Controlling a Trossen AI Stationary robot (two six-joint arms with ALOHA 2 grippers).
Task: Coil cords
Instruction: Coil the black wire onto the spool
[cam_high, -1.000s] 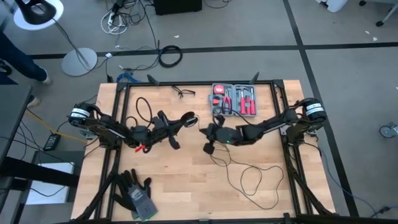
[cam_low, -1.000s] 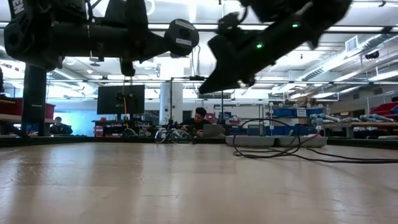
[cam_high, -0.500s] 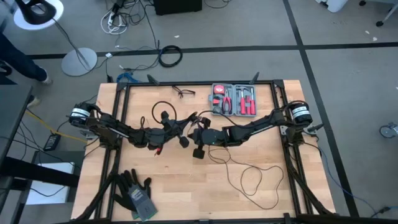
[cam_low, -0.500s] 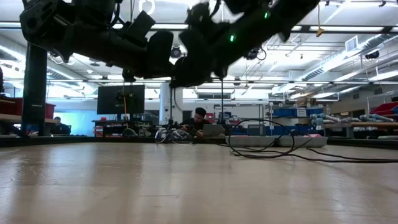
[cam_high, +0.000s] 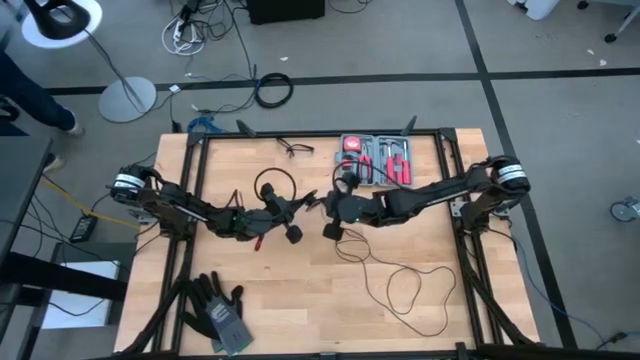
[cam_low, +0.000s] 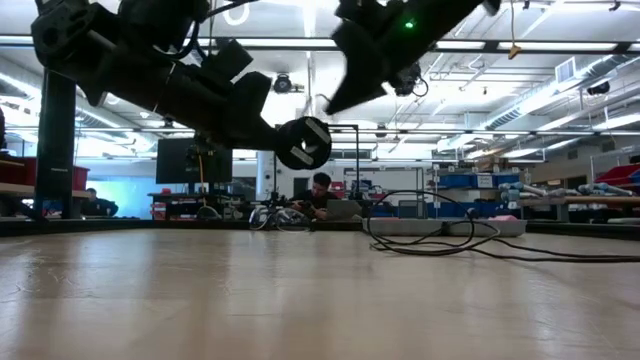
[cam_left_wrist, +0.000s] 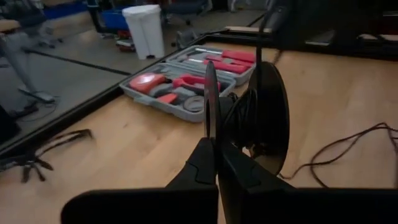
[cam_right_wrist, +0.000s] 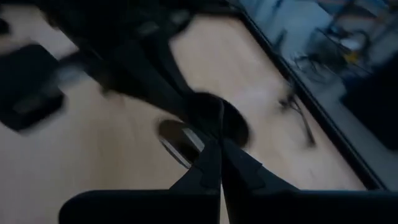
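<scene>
The cord ends in a round black puck (cam_low: 305, 143) with a pale centre. It is held clear of the table at my left gripper (cam_high: 305, 203). In the left wrist view the puck (cam_left_wrist: 267, 118) shows as two discs with thin cord wound between them. A loop of cord (cam_high: 271, 185) stands by that gripper. The remaining cord (cam_high: 405, 285) lies in slack loops on the table's near right. My right gripper (cam_high: 330, 205) is shut, facing the puck from the right and higher in the low view (cam_low: 335, 103). My left gripper pinches the rim of the puck's thin disc (cam_left_wrist: 210, 127) between its two shut fingers. The fingers come nearly level from the table's left. The puck stands on edge ahead of them, lifted clear of the table. My right gripper: I cannot tell whether the thin cord lies between its shut fingers.
A grey case of red tools (cam_high: 377, 160) sits at the far right. A small black wire item (cam_high: 295, 148) lies at the far edge. Dark gloves (cam_high: 220, 312) lie at the near left. A black frame (cam_high: 190, 200) borders the table.
My left gripper has sunk and tipped flatter while rolling, bringing the puck lower with its round face toward the near edge. My right gripper swung in low toward the puck, then rose and drew back toward the right. Both stayed shut.
</scene>
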